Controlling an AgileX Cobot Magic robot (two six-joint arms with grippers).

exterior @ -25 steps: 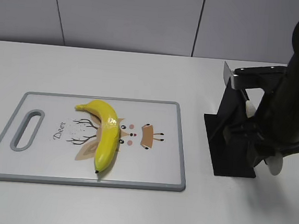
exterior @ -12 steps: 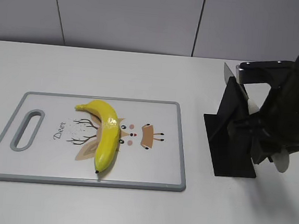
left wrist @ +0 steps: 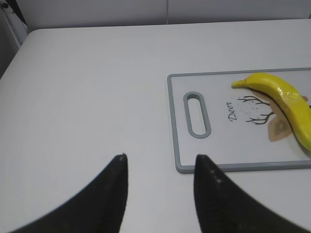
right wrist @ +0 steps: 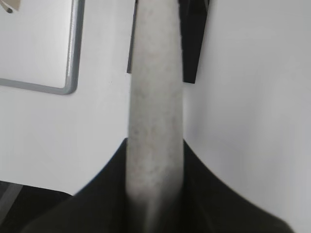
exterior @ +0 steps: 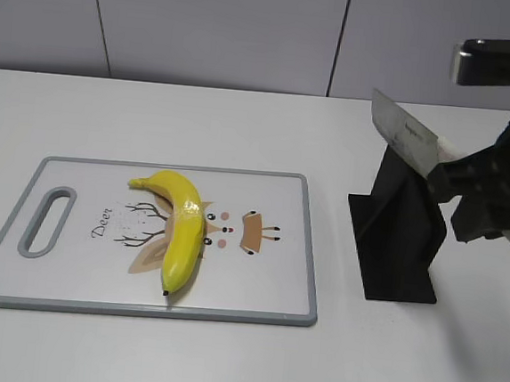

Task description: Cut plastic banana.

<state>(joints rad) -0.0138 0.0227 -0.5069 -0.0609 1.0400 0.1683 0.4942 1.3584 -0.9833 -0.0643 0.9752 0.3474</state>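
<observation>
Starting at the left, the left gripper (left wrist: pixel 158 167) hovers over bare white worktop (exterior: pixel 199 119), its two dark fingers (left wrist: pixel 114 182) spread apart with nothing between them. Just to its right lies a white cutting board (exterior: pixel 264 290) with a grey rim and an oval handle slot (exterior: pixel 47 219) at its left end. The board carries a cartoon deer drawing (exterior: pixel 234 229) with branching antlers, and the word "Deer" (exterior: pixel 101 221) is printed in script beside the slot. The plastic banana (exterior: pixel 180 225) rests on the board across that drawing, one dark tip near the board's front edge, the other end curving back toward the left.

Farther right, apart from the board, a black knife stand (exterior: pixel 398 239) sits on the worktop. Above it the right gripper (exterior: pixel 474 192) holds a knife in the air, its fingers clamped around the pale handle (right wrist: pixel 155 97). The knife blade (exterior: pixel 403 132) points up and to the left, clear of the stand. Small dark lettering shows on the blade, but it is too small to read.
</observation>
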